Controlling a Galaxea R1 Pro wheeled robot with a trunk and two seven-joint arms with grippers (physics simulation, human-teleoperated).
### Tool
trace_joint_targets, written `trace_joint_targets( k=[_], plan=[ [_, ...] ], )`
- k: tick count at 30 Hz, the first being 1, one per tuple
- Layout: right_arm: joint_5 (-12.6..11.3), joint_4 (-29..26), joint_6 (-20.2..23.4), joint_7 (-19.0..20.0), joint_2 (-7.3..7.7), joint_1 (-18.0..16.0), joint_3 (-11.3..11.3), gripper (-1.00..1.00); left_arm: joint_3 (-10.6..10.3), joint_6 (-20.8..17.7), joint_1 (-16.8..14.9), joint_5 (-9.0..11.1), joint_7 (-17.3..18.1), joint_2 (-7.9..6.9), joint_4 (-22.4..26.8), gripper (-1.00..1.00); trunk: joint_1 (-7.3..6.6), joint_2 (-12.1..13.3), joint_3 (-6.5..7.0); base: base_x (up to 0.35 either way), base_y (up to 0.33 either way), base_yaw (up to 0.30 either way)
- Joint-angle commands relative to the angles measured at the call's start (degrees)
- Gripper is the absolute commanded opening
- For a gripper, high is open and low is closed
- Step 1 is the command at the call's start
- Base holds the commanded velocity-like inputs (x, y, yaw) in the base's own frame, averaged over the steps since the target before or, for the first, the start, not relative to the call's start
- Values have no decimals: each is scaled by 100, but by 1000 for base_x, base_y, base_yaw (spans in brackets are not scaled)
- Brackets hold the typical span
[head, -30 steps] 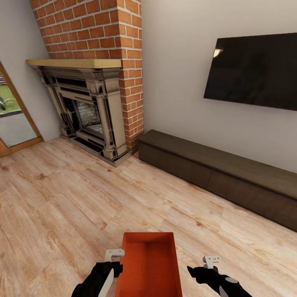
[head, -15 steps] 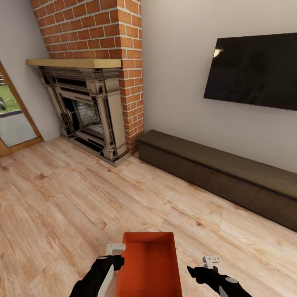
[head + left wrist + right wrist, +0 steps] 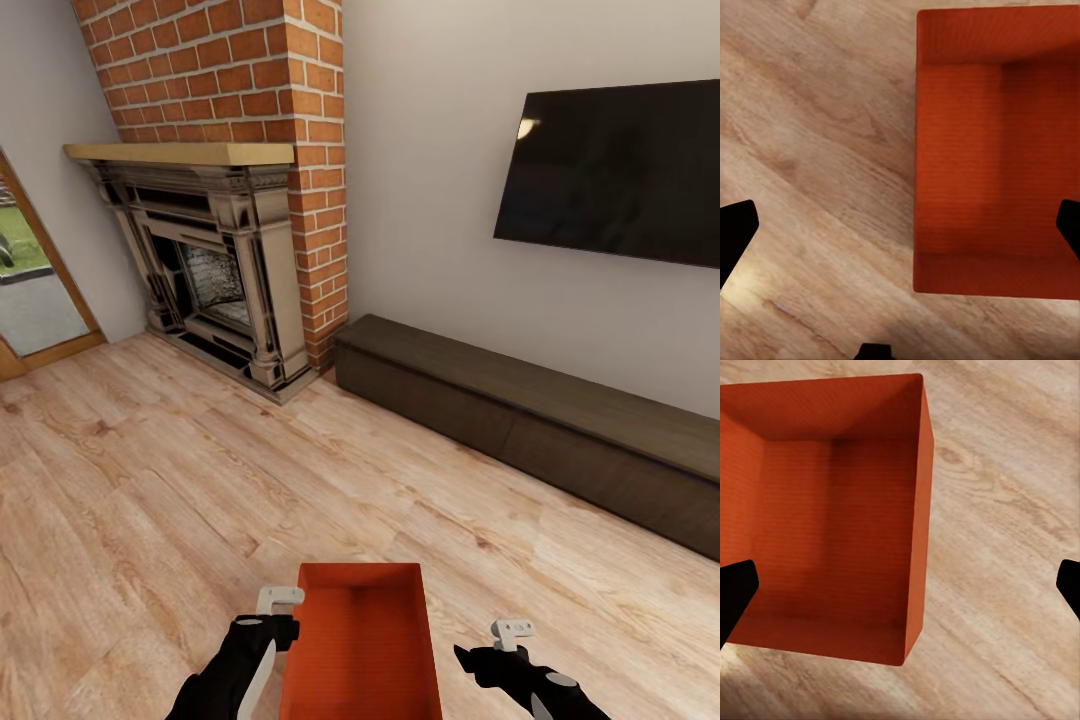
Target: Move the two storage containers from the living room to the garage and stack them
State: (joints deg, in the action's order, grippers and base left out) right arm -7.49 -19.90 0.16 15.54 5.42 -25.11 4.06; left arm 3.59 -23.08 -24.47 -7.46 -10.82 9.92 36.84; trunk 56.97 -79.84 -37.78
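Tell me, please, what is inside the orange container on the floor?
Nothing: the storage container shows a bare orange bottom and walls. The floor beneath it is hidden.

Looking down my right arm's camera, I see an orange-red box (image 3: 832, 517) sitting open-topped on the light wood plank floor (image 3: 1012, 525). My right gripper (image 3: 900, 589) has its fingers spread wide; one dark fingertip (image 3: 733, 592) shows at each side edge of the picture. One fingertip lies over the box, above its inner floor near a wall. The other (image 3: 1069, 585) lies over bare planks, well apart from the box. One long thin wall of the box runs between the two fingers, nearer the middle. The box is empty inside, with shadow in its corners.
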Motion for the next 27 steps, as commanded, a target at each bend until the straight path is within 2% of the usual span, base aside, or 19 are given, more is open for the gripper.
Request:
trace_joint_targets(
  k=[1, 13, 20, 27],
  plan=[
    [-57, 1, 2, 3, 5, -3, 42, 100, 28, -31, -3, -64, 16, 8, 2, 100, 0, -3, -5, 0, 0, 0],
    [-52, -2, 2, 0, 3, -3, 42, 100, 34, -69, -1, -59, 40, 8, -66, 100, 0, -3, -5, 0, 0, 0],
    [-56, 0, 2, 1, 2, -3, 42, 100, 43, -51, -5, -66, 522, 8, -324, 100, 0, -3, -5, 0, 0, 0],
    [-54, 0, 2, -2, 2, -3, 42, 100, 62, -26, -5, -59, 557, 8, -343, 100, 0, -3, -5, 0, 0, 0]
  ],
)
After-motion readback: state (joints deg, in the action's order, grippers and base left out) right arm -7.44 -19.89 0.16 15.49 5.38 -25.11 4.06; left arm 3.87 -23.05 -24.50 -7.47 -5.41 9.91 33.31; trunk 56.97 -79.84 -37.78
